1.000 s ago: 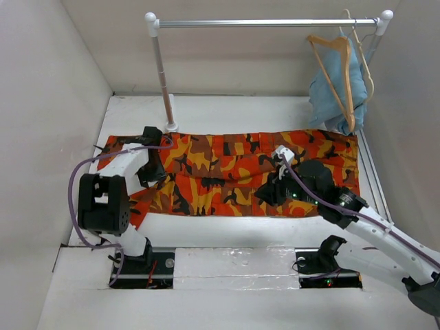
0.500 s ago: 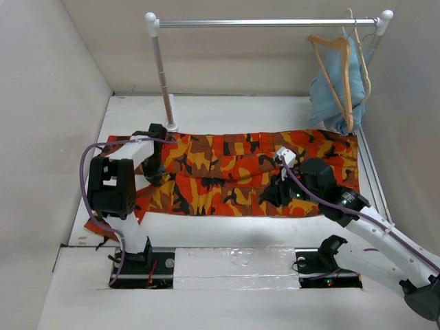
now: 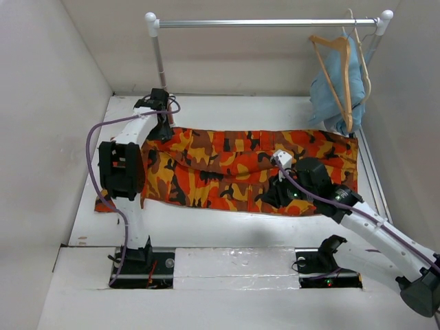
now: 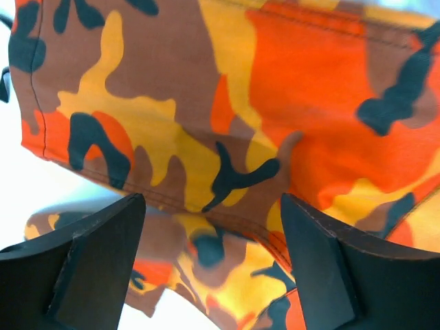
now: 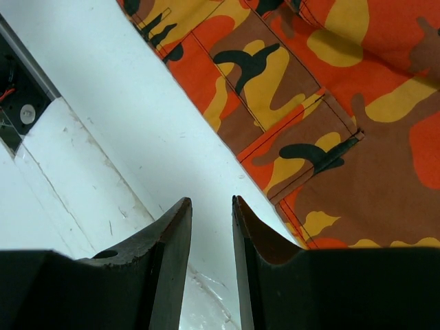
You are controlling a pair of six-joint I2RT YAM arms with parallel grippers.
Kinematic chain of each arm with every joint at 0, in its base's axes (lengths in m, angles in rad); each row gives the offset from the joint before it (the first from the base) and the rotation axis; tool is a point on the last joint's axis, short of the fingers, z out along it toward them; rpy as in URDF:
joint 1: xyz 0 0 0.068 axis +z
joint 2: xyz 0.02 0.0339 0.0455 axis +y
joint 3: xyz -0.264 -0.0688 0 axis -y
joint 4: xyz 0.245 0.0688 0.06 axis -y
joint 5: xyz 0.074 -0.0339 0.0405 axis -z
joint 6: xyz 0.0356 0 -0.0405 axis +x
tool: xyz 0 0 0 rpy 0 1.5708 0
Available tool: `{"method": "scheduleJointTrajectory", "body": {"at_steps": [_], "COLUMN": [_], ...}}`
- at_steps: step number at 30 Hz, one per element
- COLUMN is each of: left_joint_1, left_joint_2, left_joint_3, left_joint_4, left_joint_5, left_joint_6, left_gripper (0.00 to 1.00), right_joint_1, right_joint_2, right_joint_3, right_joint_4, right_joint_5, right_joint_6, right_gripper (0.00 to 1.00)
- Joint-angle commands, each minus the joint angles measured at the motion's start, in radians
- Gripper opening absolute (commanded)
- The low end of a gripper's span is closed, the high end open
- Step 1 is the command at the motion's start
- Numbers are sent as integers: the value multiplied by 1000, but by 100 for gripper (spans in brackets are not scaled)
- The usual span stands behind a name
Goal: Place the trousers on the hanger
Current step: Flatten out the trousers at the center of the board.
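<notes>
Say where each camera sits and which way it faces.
Top: high behind the robot, looking down on table, trousers, rail; both arms show.
Left wrist: on that arm, close over the trousers; left claw spread wide.
Right wrist: on that arm, facing table and trouser edge; right claw barely open.
All three see the trousers.

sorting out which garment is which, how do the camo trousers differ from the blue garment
The trousers are orange camouflage print; the blue garment is plain light blue. The trousers lie spread on the table; the blue garment hangs bunched at the right end of the rail. Both are cloth.
</notes>
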State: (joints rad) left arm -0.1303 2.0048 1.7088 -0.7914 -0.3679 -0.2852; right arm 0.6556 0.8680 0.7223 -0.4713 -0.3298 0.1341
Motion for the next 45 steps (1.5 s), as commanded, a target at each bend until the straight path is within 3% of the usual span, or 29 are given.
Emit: {"method": "scheduleJointTrajectory", "body": {"at_steps": [1, 4, 5, 7, 10, 13, 14, 16, 18, 23, 28, 32, 34, 35, 36, 38, 40, 45], "left_joint_1": [9, -3, -3, -15, -25, 4, 4, 37, -11, -2, 31, 40, 84, 101, 125, 182, 201, 201], "left_joint_2": [-130, -312, -355, -449, -518, -470, -447, -356, -318, -267, -279, -330, -385, -402, -426, -495, -512, -477], "left_joint_3": [-17, -140, -185, -323, -485, -524, -544, -593, -624, -659, -715, -758, -793, -785, -782, -790, -801, -810], "left_joint_4": [-40, -34, -38, -81, -100, -127, -129, -137, -137, -207, -204, -204, -174, -181, -174, -146, -132, -97], "left_joint_5": [-48, 1, 18, 70, 76, 42, 40, 89, 66, -6, -5, -22, -9, -11, -6, 7, 35, 64], "left_joint_6": [-12, -25, -20, -43, -96, -139, -144, -140, -167, -290, -379, -457, -471, -480, -479, -479, -462, -454], "left_gripper": [76, 30, 10, 0, 0, 3, 12, 21, 35, 48, 48, 40, 31, 18, 16, 21, 37, 42], "right_joint_1": [-5, -5, -5, 4, 4, -7, -7, -16, -16, -51, -71, -71, -80, -80, -80, -80, -80, -71], "right_joint_2": [-26, -38, -49, -57, -58, -47, -46, -52, -58, -121, -167, -178, -173, -172, -169, -159, -152, -146], "right_joint_3": [-3, 5, 8, 3, 3, 11, 15, 17, 11, -14, -52, -46, -43, -40, -40, -46, -44, -46], "right_joint_4": [16, 11, 11, 19, 39, 51, 48, 51, 48, 37, 46, 17, 5, 0, -3, 6, 5, 11], "right_joint_5": [-14, -14, -9, -3, -20, -52, -54, -72, -75, -133, -195, -193, -195, -201, -219, -239, -242, -232], "right_joint_6": [-11, -10, -14, -19, -28, -45, -57, -65, -77, -88, -85, -105, -114, -122, -122, -122, -122, -122], "right_gripper": [36, 30, 28, 21, 19, 21, 22, 25, 26, 28, 28, 28, 28, 28, 28, 28, 28, 28]}}
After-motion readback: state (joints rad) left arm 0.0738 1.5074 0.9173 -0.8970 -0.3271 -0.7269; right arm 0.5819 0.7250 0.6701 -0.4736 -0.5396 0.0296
